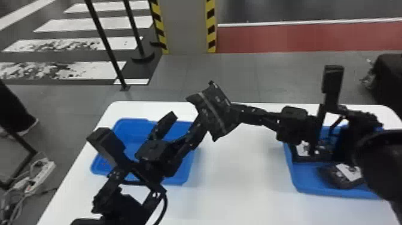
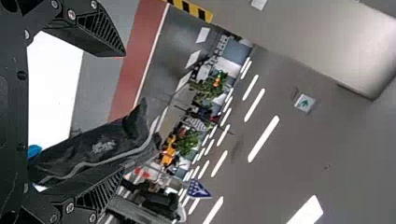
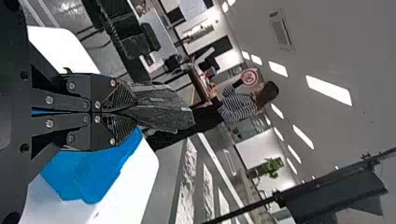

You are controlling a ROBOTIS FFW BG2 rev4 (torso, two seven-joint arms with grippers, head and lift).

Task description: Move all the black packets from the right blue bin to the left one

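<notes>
While right end effector (image 1: pixel 237 113) pinches 1 black packet (image 1: pixel 217 104) (grey-striped, creased) | left end effector (image 1: pixel 188 117) stands spread

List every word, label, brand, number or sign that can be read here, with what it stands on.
No text can be quoted.
Black packet in the right gripper: pale print, too small to read.
White label on a packet in the right blue bin: too small.
Round red-rimmed sign: too small.
Blue triangular sign: too small.
White sign overhead: a green mark, no legible word.
</notes>
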